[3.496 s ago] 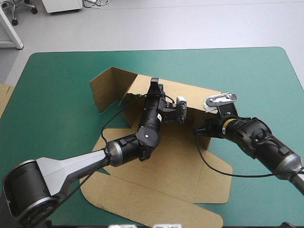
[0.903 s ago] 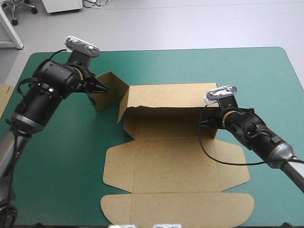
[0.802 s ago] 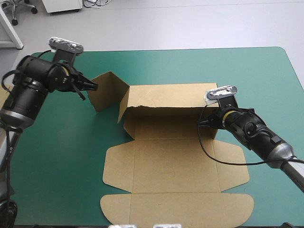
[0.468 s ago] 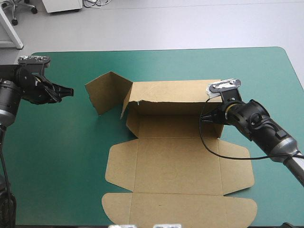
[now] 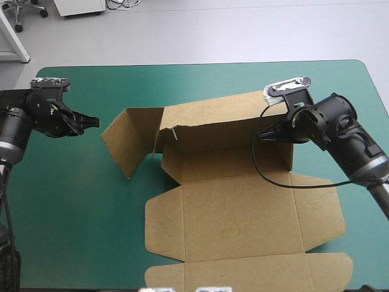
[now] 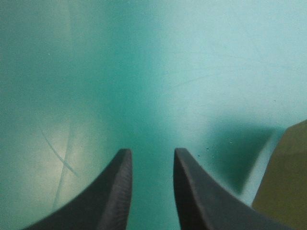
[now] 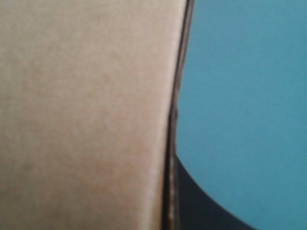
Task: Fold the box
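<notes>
Box (image 5: 243, 207) wall raised; right pincer (image 5: 261, 135) grips it; left pincer (image 6: 151, 154) narrowly parted over teal-green cover (image 6: 144, 72).

Open teal-green worktop (image 5: 67, 213) across the frame's left and lower left, free to cross. Blocked at centre by the box (image 5: 237, 213), with raised wall (image 5: 225, 125) and standing flap (image 5: 130, 140) near the left claw (image 5: 95, 121).

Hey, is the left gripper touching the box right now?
Apart. The high view shows a strip of teal-green cover between the left gripper and the nearest flap of the box.
</notes>
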`<act>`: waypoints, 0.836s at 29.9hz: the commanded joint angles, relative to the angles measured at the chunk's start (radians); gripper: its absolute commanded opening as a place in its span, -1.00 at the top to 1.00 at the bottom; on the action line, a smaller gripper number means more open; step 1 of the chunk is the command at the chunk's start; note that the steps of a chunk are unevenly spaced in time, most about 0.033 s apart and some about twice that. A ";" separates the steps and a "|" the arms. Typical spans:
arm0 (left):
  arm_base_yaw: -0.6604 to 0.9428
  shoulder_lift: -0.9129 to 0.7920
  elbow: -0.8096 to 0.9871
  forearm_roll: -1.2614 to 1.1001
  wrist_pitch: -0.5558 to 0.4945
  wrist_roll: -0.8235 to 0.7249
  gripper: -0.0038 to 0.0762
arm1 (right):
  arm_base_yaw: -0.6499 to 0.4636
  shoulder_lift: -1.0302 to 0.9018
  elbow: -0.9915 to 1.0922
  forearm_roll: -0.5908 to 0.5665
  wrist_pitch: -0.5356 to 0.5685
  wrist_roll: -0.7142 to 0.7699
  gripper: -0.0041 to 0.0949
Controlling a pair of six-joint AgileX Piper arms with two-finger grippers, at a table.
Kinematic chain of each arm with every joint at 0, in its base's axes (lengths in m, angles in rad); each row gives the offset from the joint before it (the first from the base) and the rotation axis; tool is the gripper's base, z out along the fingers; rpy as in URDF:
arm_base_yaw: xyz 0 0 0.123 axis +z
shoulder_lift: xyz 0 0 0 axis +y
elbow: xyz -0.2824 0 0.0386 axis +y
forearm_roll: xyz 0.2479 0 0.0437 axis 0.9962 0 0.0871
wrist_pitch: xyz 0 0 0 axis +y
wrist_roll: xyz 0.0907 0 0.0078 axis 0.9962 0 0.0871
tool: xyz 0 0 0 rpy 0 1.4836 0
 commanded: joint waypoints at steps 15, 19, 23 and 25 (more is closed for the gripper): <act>0.001 -0.052 -0.025 -0.025 -0.027 0.001 0.35 | -0.167 0.342 -0.332 0.308 0.134 -0.115 0.96; 0.001 -0.058 -0.025 -0.025 -0.022 0.001 0.35 | -0.211 0.410 -0.360 0.354 0.131 -0.120 0.93; 0.001 -0.058 -0.025 -0.025 -0.015 0.001 0.35 | -0.220 0.442 -0.362 0.340 0.092 -0.154 0.61; 0.001 -0.058 -0.025 -0.025 -0.015 0.003 0.35 | -0.220 0.443 -0.362 0.340 0.062 -0.160 0.37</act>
